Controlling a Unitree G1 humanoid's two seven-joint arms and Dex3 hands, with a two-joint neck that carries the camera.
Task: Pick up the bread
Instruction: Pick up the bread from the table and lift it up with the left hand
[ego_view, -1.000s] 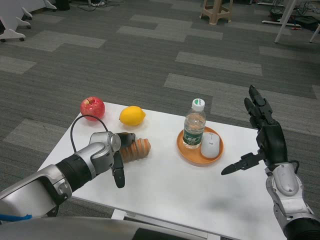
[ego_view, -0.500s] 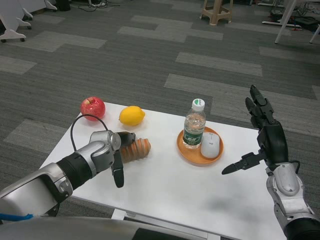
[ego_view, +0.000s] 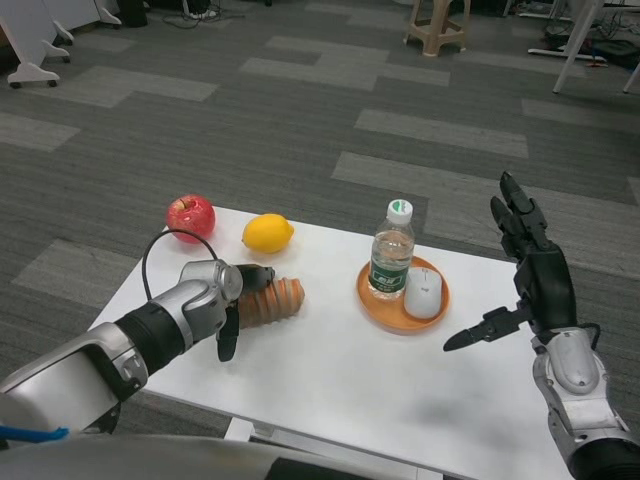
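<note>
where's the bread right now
In the head view, the bread lies on the left half of the table, against the left hand, in front of the lemon.

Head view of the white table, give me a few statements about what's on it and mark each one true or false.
1. The clear plastic water bottle stands upright on the round orange plate. True.
2. The white computer mouse lies on the bare table beside the red apple. False: it lies on the orange plate next to the bottle.
3. The left hand is at the ridged brown bread roll. True.
4. The right hand holds the yellow lemon. False: it holds nothing, fingers spread; the yellow lemon sits on the table beside the red apple.
5. The bread roll lies on the orange plate. False: it lies on the white table.
</note>
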